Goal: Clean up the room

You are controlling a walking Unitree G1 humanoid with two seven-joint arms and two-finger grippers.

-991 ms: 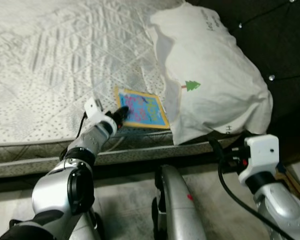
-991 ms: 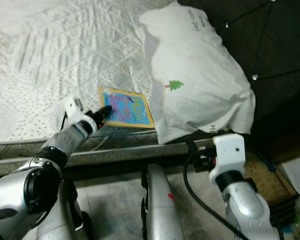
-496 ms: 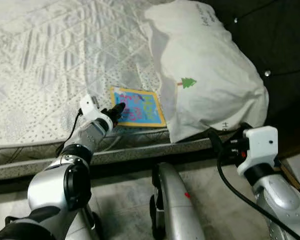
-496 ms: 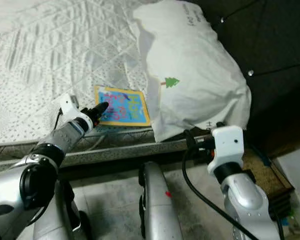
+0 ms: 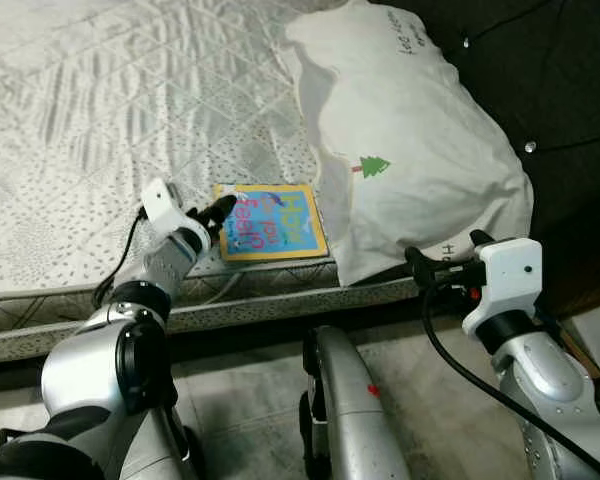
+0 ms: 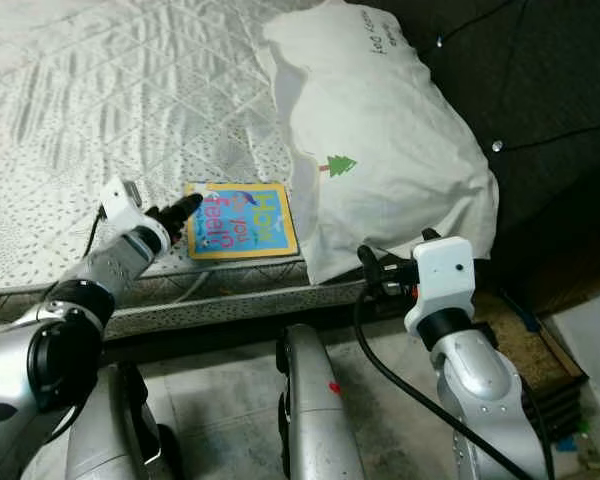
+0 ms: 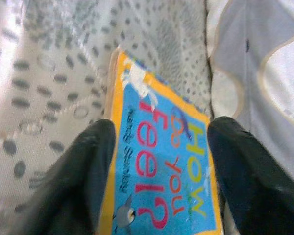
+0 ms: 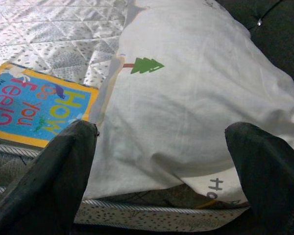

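At the lower right of the head views, the right pincer (image 6: 372,268) hangs off the edge of the bed, its two black fingers spread wide with nothing between them; its wrist view looks between them at the white pillow (image 8: 186,98) with a small green tree printed on it.

At centre left, the left pincer (image 5: 218,213) reaches onto the bed, its fingers parted widely over the near left edge of the children's book (image 5: 271,221). In the left wrist view one finger (image 7: 83,171) lies over the book's yellow border and the other sits at its far side, by the pillow; whether they press on the cover cannot be told.

The book lies flat near the mattress edge, blue with a yellow border, its right side just beside the pillow.

Farther up, the quilted white bed (image 5: 100,100) fills the upper left, and a dark tufted headboard (image 5: 560,90) stands at the upper right. Grey floor (image 6: 230,420) lies along the bottom.
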